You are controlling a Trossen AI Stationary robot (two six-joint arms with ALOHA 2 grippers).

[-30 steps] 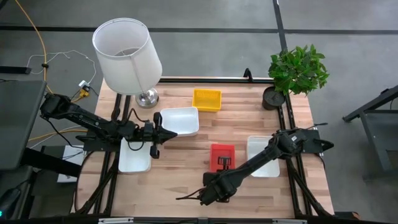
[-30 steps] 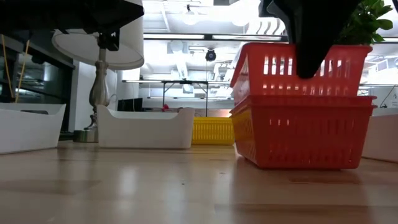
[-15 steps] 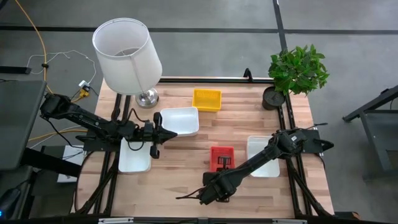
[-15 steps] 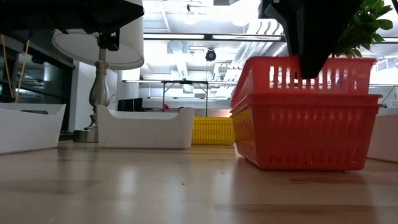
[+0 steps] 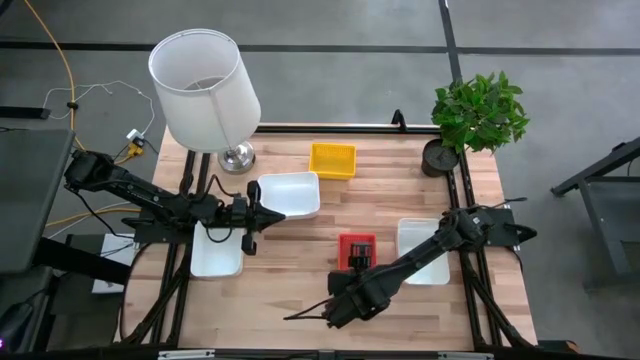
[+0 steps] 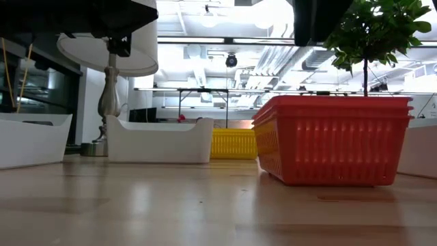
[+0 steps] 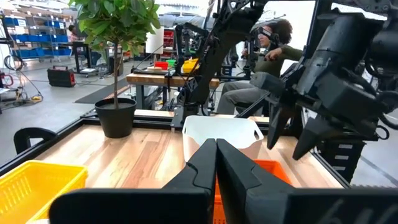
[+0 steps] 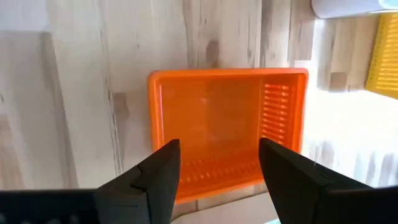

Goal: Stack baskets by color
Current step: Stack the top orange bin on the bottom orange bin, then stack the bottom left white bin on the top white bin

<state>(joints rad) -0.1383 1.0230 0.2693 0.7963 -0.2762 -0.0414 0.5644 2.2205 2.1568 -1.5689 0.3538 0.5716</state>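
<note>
With its jaws now half open, the right gripper (image 8: 214, 168) has let go and lifted; the red baskets (image 6: 332, 140) sit nested, while the left gripper (image 7: 216, 163) waits pinched shut.

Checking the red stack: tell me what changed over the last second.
The right gripper let go of the top red basket, which dropped level into the stack; its fingers opened and lifted clear. The left gripper, white baskets and yellow basket stayed put.

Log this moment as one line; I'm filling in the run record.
right claw: open, above red stack | red stack: nested on table, released | left claw: shut, by white basket
</note>
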